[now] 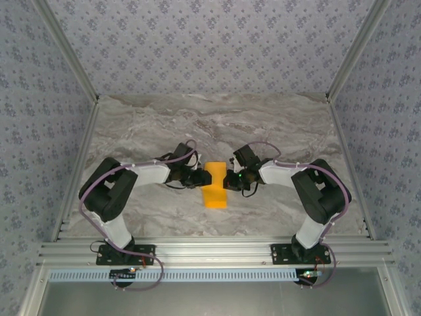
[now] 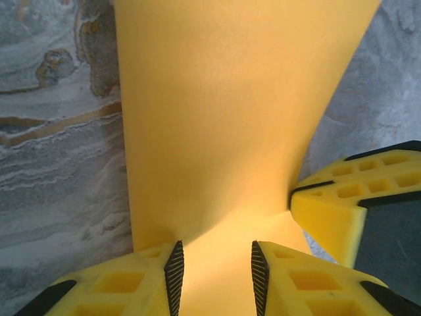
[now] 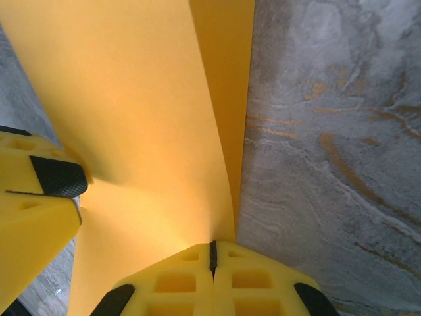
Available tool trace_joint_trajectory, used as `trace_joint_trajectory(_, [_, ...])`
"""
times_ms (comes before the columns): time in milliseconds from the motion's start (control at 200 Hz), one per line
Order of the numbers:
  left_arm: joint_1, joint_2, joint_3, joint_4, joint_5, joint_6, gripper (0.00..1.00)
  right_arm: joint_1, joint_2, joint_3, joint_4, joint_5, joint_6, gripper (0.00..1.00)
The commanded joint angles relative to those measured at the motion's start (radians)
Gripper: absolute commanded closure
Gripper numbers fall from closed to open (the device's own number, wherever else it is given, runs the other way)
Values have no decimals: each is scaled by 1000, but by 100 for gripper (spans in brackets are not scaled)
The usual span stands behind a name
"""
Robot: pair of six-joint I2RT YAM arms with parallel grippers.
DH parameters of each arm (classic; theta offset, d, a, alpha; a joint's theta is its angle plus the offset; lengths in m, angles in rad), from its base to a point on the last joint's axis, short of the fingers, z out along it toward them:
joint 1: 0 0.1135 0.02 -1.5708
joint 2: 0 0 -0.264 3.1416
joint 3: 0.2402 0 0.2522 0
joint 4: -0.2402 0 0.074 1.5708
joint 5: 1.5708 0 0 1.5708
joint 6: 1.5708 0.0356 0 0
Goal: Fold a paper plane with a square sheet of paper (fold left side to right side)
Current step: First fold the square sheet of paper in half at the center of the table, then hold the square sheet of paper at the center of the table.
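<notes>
A grey marble-veined table fills the workspace, enclosed on three sides by walls papered in a small pale floral print, with slanted aluminium frame posts at the corners and a ribbed metal rail along the near edge where both arm bases are bolted. The square sheet of paper, orange-yellow and showing as a narrow upright oblong, lies at the middle of the table between the two arms, which reach in from either side and meet at its far half. From above, the black wrists cover the paper's side edges there, so the contact itself is hard to read. In the left wrist view the left gripper stands with its ribbed pads spread apart, the paper running up between them, its top and bottom cut off by the frame. In the right wrist view the right gripper has its yellow fingers pressed together, pressing down near the curved edge of an upper paper layer that rises off the table; a second strip of paper shows beyond that edge, lying flat on the marble.
</notes>
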Motion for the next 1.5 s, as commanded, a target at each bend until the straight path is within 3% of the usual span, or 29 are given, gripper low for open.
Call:
trace_joint_trajectory(0, [15, -70, -11, 23, 31, -7, 65, 9, 50, -30, -125, 98, -20, 100])
trace_joint_trajectory(165, [23, -99, -9, 45, 47, -23, 68, 11, 43, -28, -121, 97, -20, 100])
trace_joint_trajectory(365, [0, -11, 37, 115, 93, -57, 70, 16, 44, -25, -120, 96, -20, 100])
trace_joint_trajectory(604, [-10, 96, 84, 128, 37, -75, 70, 20, 45, -22, -112, 85, -20, 100])
trace_joint_trajectory(894, [-11, 116, 55, 82, -32, -65, 70, 21, 39, -13, -146, 102, -66, 100])
trace_joint_trajectory(1254, [-34, 134, 10, 92, -48, -67, 70, -76, -132, 38, -13, -83, -108, 100])
trace_joint_trajectory(1494, [-52, 151, 22, 90, -59, -68, 70, -111, -26, 138, 17, -111, -107, 100])
